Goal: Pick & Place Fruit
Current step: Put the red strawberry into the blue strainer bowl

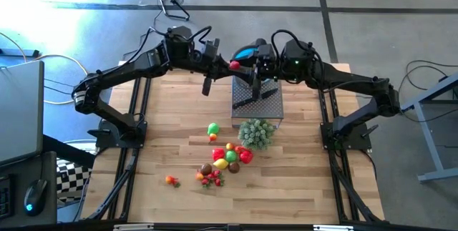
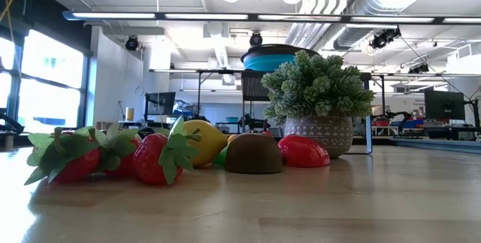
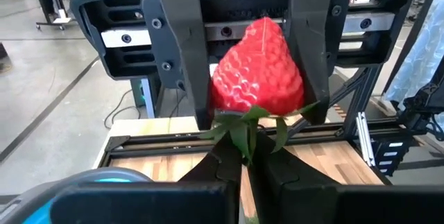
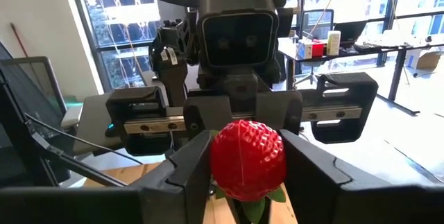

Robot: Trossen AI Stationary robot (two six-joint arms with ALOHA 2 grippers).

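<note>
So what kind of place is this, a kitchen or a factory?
Neither: likely a robotics lab or workshop. Exposed ducts run across the ceiling, workbenches with monitors fill the room, and two arms work toy fruit on a wooden table.

The two grippers meet at the table's (image 1: 300, 188) far edge, a strawberry (image 1: 234, 65) between them; the fruit pile (image 1: 229, 156) lies nearer, beside the potted plant (image 1: 255, 132).

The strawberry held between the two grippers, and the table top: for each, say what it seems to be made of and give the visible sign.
Strawberry: probably moulded plastic, glossy; its regular bumps catch highlights, and its green leaves look like cloth. Table: apparently wood, smooth matte finish; joined pale and brown strips show as planks.
</note>
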